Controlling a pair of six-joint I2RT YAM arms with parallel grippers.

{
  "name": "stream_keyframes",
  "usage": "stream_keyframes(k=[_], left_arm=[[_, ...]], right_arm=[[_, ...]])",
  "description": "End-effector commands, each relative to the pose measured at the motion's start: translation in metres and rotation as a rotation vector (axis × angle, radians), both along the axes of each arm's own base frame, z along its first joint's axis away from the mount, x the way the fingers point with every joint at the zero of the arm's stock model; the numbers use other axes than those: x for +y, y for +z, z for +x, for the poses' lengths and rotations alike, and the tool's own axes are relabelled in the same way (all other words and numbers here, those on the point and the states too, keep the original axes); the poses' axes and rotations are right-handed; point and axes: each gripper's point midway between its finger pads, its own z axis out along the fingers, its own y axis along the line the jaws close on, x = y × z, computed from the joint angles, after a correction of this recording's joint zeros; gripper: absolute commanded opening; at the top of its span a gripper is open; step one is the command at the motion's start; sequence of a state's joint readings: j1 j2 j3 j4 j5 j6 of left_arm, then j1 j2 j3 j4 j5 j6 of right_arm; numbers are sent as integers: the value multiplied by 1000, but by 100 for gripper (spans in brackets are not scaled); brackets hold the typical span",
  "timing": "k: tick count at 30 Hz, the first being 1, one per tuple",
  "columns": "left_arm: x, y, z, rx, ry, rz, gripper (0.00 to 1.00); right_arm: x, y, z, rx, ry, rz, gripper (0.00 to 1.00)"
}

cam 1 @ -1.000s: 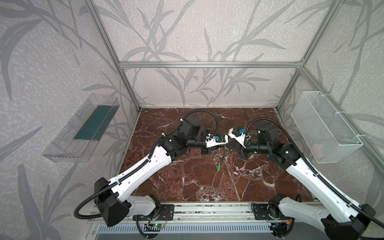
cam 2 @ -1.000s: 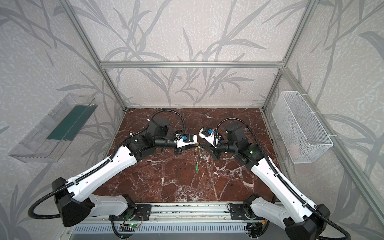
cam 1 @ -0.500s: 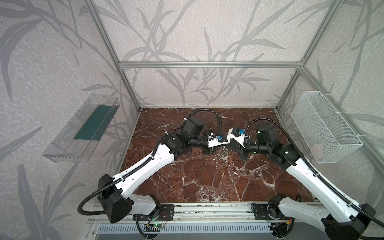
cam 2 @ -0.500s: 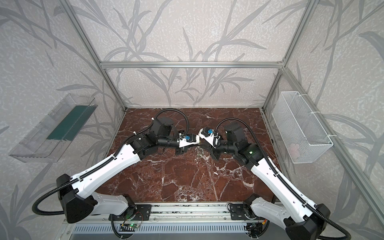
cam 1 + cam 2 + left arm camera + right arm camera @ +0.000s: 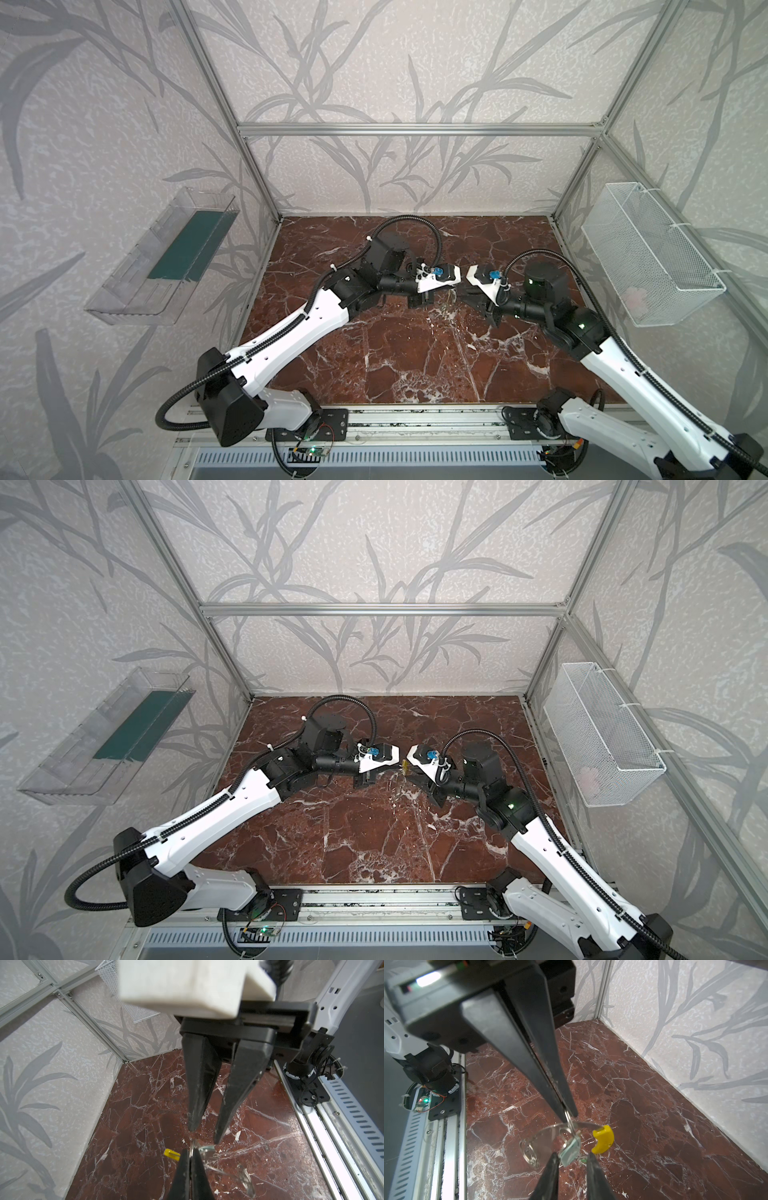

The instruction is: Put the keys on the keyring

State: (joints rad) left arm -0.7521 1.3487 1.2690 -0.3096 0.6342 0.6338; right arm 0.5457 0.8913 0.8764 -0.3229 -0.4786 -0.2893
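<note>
The key (image 5: 569, 1152), a small pale-green tag on a thin metal loop, hangs in the air between the fingertips of the right end effector (image 5: 572, 1159). Those fingertips stand apart, open, and whether either one touches the tag cannot be told. The loop runs up into the left end effector (image 5: 568, 1114), which is closed on it. Just below that pinch the loop crosses the band of the keyring (image 5: 603, 1138), a thin grey hoop with one yellow segment that sits just beside the key. Whether the band itself is also pinched cannot be told. At the band's other end a second key (image 5: 529, 1154) shows as a blurred metal loop with a whitish piece. In a top view the yellow segment (image 5: 404, 764) lies between the two end effectors, which meet tip to tip above the red marble counter (image 5: 395, 353), roughly midway between its left and right edges. A clear tray (image 5: 166, 257) hangs on the left wall and a white wire basket (image 5: 648, 257) on the right wall.
</note>
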Motion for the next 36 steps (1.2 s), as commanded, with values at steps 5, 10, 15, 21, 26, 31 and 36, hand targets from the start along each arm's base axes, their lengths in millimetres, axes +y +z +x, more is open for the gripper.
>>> stream_keyframes(k=[5,10,15,21,26,31,36], left_arm=[[1,29,-4,-38,-10,-107,0],[1,34,-4,-39,-5,-130,0],[3,36,-5,-38,4,-143,0],[3,42,-7,-35,7,-175,0],[3,45,-10,-24,2,-195,0],[5,52,-13,-1,-11,-251,0],[4,59,-20,44,-69,-349,0]], right_arm=[[7,20,0,-23,1,150,29],[13,21,4,2,17,168,30],[19,27,6,8,37,216,31],[19,22,10,20,20,187,25],[16,19,12,11,-1,159,9],[12,23,9,-24,-3,148,0],[19,21,0,5,73,149,0]])
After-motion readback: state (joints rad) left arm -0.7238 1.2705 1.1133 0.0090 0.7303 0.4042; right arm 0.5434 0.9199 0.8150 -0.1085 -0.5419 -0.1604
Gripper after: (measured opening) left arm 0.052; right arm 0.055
